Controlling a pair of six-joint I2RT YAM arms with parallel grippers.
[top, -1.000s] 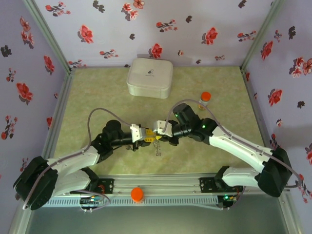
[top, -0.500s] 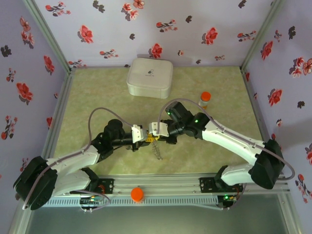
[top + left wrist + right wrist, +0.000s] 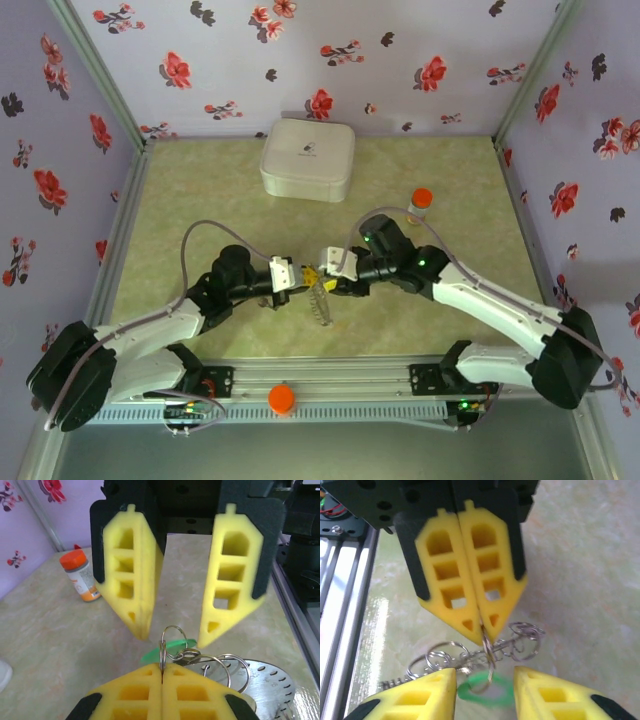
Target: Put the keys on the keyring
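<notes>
— Left wrist view first: what are we looking at?

— We are seeing the right gripper standing open, holding nothing, with its fingers straddling a cluster of small wire rings (image 3: 220,662). The left gripper is pinching one split ring (image 3: 170,639) edge-on, with its jaws pressed together.

— And the keys?

— The green tab (image 3: 167,649) is sitting just behind that split ring. We cannot tell whether it is strung on it, or whether the dark key is in the tangle. A chain (image 3: 320,303) is dangling from the cluster toward the desk (image 3: 200,200).

— Where is the keyring?

— We are taking the grey disc with the dotted edge for the keyring (image 3: 272,680). It is showing below the rings, beside the left gripper. It is partly cut off, so we cannot say whether it is resting on the desk.

— How far along are we?

— Midway at best, we are judging. The cluster is up between the two grippers, but we are seeing nothing clearly threaded onto the keyring, so the threading seems to be ahead of us.
</notes>
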